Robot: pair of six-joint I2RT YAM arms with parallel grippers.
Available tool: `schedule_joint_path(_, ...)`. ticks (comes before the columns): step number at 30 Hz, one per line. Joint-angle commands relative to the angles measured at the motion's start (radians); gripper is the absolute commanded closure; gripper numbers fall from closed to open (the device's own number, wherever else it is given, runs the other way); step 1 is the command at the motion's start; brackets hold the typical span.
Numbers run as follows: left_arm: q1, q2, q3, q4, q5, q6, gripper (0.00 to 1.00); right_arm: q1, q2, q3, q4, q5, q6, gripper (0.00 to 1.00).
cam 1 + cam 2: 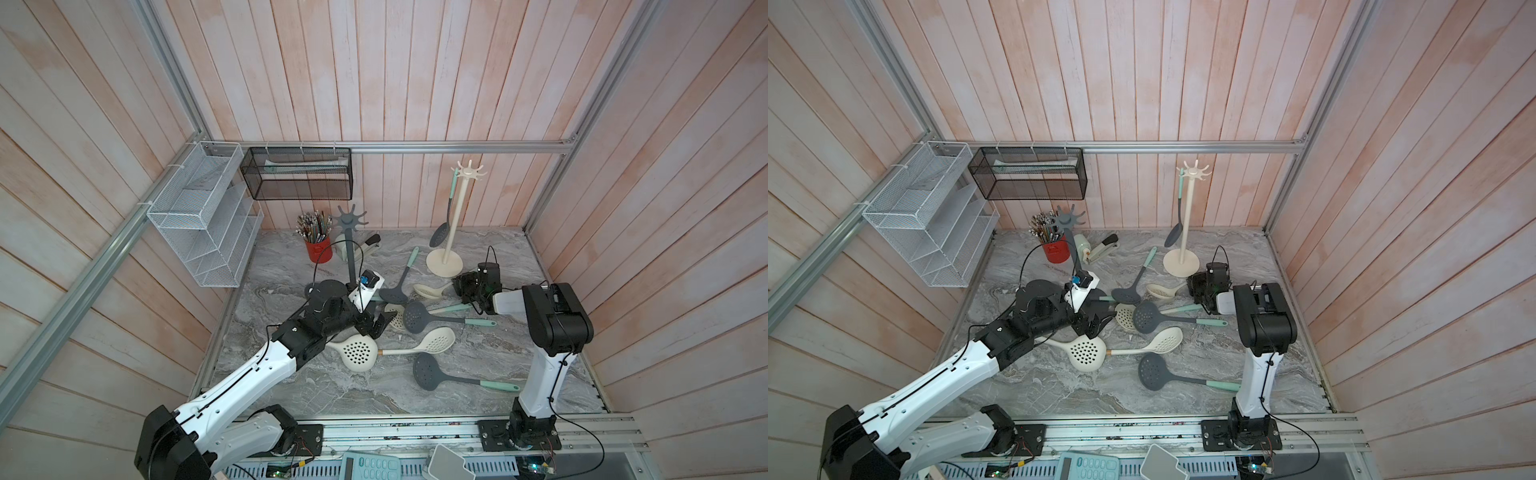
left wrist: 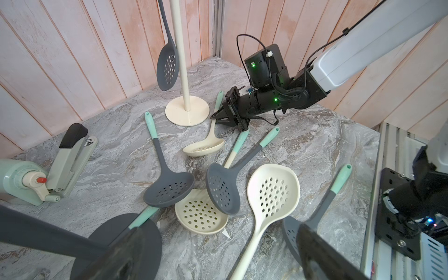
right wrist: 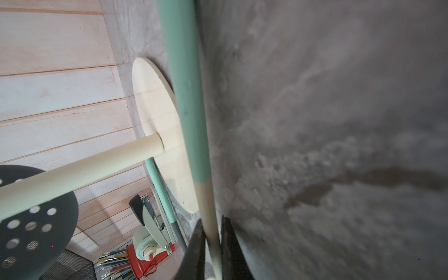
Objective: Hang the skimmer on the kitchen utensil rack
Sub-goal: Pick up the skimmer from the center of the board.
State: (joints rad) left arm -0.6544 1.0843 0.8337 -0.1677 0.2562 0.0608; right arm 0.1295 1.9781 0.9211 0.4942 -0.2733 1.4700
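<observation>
**Cream skimmer clamped by the handle, lying flat beside the cream rack**

From the left: the left gripper point(image 1: 381, 325) is held with its jaws wide apart and empty, at the edge of the loose skimmers point(image 1: 415, 318) and near the grey utensil rack point(image 1: 351, 249). Further right, the cream skimmer point(image 2: 203, 148) is seen lying on the marble tabletop point(image 1: 490, 349), with its bowl toward the pile and its mint-tipped handle running back alongside the base of the cream utensil rack point(image 1: 451, 232). The right gripper point(image 2: 214, 117), the farther back of the two, is closed on the cream stretch of that handle. The hooks point(image 1: 469, 170) stand high above the grip, so it is judged that the long axis must be swung from flat to upright, mint end uppermost.
</observation>
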Motion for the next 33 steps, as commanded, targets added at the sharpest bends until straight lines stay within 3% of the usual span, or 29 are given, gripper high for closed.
schedule_joint_path(1,0.006,-0.017,-0.018,0.013,-0.001,0.017,0.01,0.002,0.015,0.005,-0.085,0.051,-0.010,0.91)
schedule_joint_path(10,0.006,-0.017,-0.015,0.014,0.001,0.017,0.01,0.013,-0.118,-0.042,-0.114,0.129,-0.133,0.95)
schedule_joint_path(19,0.006,-0.008,-0.016,0.019,0.010,0.012,0.01,0.020,-0.348,-0.142,-0.130,0.268,-0.325,1.00)
schedule_joint_path(23,0.005,-0.003,-0.015,0.020,0.015,0.010,0.01,0.028,-0.444,-0.170,-0.118,0.323,-0.462,1.00)
schedule_joint_path(33,0.006,0.014,-0.014,0.026,0.025,0.010,0.01,0.117,-0.649,-0.221,0.084,0.298,-0.938,0.98)
